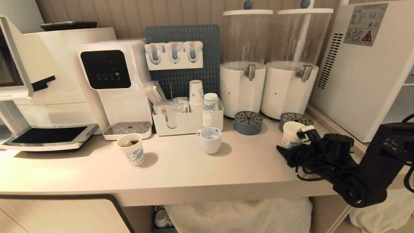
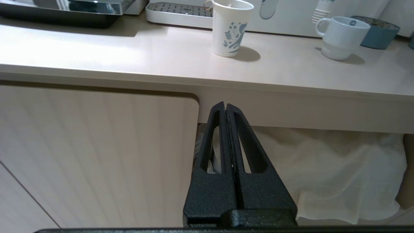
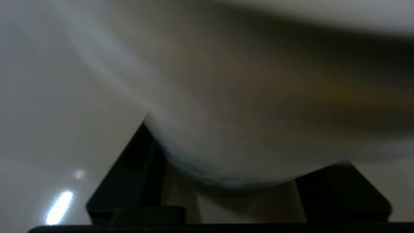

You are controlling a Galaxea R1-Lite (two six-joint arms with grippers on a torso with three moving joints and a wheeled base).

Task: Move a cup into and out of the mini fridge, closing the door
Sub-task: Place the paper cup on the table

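The cup (image 1: pixel 291 134) stands on the counter (image 1: pixel 194 168) at the right of the head view, in front of the right drink tank (image 1: pixel 289 90) and just beside a round blue drip tray (image 1: pixel 296 119). The right gripper (image 1: pixel 296 147) is at the cup, low on its side. In the right wrist view a pale round shape fills the space between the two dark fingers (image 3: pixel 339 191). The fingers stand wide, on either side of the cup. I cannot tell if they are squeezing it or just sitting around it.

The left gripper (image 2: pixel 226 111) hangs below the counter edge, in front of a cupboard door (image 2: pixel 97 155). Its fingers are pressed together and hold nothing.

The fridge (image 1: pixel 365 68) is at the far right of the head view. Its side with vents and a sticker shows, and part of its inside with a shelf, so its door stands open.

What could go wrong? The cup is light paper. If a finger bumps it while pulling away, it could tip over or slide. If the fingers squeeze hard, the thin wall could bend in.

The cup sits to the left of a raised edge and the fridge, so a push that way could run it against them. The drip tray and the tank are tight behind it. The black cables (image 1: pixel 310 171) by the arm lie near the front edge. The most open room is toward the middle, between this cup and the white mug (image 1: pixel 210 139).
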